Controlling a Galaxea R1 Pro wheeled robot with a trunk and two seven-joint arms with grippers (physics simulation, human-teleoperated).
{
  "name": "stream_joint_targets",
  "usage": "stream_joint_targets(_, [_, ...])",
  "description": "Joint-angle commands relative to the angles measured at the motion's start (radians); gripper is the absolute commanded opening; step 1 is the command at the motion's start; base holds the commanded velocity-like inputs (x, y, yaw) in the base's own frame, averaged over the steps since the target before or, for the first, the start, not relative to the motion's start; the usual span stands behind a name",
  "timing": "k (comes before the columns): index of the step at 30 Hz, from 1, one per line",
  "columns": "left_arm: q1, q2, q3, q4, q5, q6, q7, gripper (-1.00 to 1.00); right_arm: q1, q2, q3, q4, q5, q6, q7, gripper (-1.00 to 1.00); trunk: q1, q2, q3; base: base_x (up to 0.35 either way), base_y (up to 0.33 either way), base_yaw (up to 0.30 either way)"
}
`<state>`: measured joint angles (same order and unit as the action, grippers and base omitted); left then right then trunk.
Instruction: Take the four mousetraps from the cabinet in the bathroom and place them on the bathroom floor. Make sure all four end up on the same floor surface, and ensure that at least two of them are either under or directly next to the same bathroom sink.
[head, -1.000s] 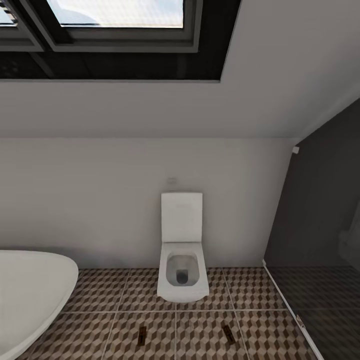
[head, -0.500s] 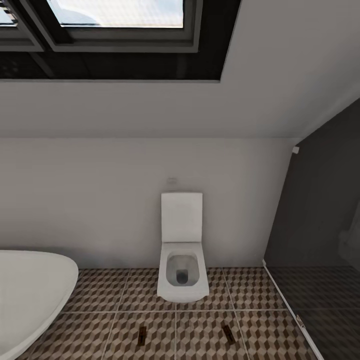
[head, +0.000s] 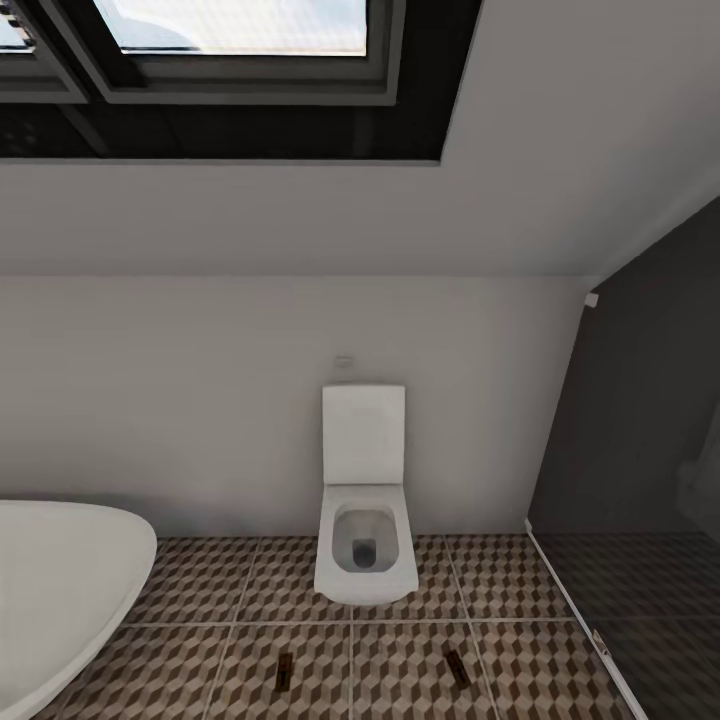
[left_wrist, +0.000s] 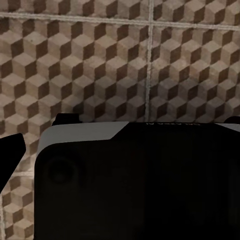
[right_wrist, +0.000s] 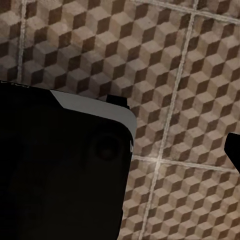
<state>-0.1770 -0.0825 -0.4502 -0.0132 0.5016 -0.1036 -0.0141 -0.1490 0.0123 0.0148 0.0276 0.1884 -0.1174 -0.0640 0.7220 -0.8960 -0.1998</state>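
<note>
My left tool and right tool: spread or pressed together, can't tell, wrist views give dark housing over tiles. Nothing has shifted over the last second, so no progress. Two mousetraps (head: 285, 671) (head: 457, 668) lie flat on the bathroom floor (head: 400, 660), small tan-dark slips before the toilet (head: 365, 540), well apart. Tub (head: 60, 580) at left.

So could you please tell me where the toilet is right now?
In the head view, the toilet stands centre frame against the white back wall, between the white tub at left and the dark glass shower at right.
</note>
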Motion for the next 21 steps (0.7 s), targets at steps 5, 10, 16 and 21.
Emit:
stream_joint_targets(5, [-0.001, 0.007, -0.010, 0.002, 0.011, -0.004, 0.000, 1.00, -0.001, 0.000, 0.002, -0.004, 0.012, -0.007, -0.006, 1.00, 0.000, -0.001, -0.001, 0.000, 0.000, 0.000])
stream_joint_targets(10, [-0.001, 0.013, -0.010, 0.002, 0.010, -0.003, 0.005, 1.00, -0.001, -0.001, 0.002, -0.010, 0.013, -0.008, -0.006, 1.00, 0.000, -0.001, -0.001, 0.000, 0.000, 0.000])
stream_joint_targets(16, [-0.001, 0.019, -0.012, -0.001, 0.001, -0.005, 0.007, 1.00, -0.001, -0.002, 0.003, -0.011, 0.011, -0.008, -0.006, 1.00, 0.000, -0.001, -0.001, 0.000, 0.000, 0.000])
stream_joint_targets(21, [-0.001, 0.030, -0.013, -0.006, -0.002, -0.005, 0.008, 1.00, -0.001, -0.002, 0.004, -0.010, 0.009, -0.007, -0.006, 1.00, 0.000, -0.001, -0.001, 0.000, 0.000, 0.000])
